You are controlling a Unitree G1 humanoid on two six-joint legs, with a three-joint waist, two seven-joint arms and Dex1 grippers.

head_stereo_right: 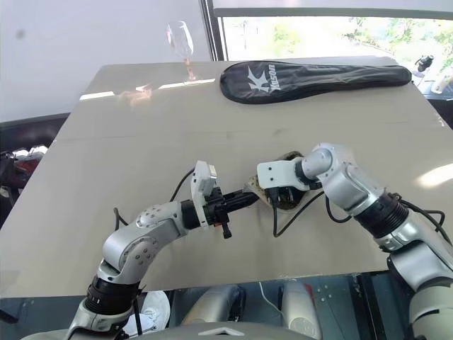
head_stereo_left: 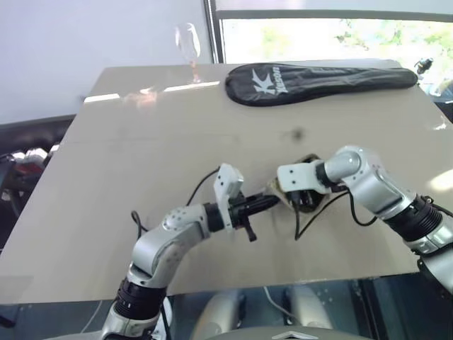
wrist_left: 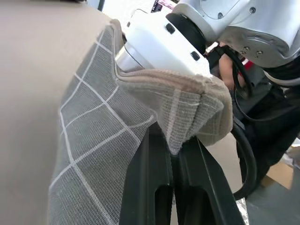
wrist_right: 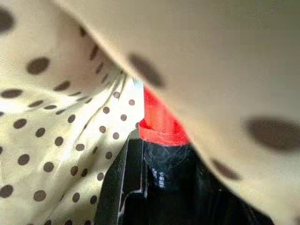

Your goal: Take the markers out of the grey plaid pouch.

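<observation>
Jaws of your left gripper (wrist_left: 174,154) pinch the grey plaid pouch (wrist_left: 98,154) rim, holding its mouth up off the desk (head_stereo_left: 141,142). Your right gripper (wrist_right: 161,154) is inside, closing around the red-capped marker (wrist_right: 159,119) against the dotted lining.

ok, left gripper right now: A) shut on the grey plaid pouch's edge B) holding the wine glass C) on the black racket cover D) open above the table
A: in the left wrist view the left gripper pinches a corner of the grey plaid pouch between its black fingers.
</observation>
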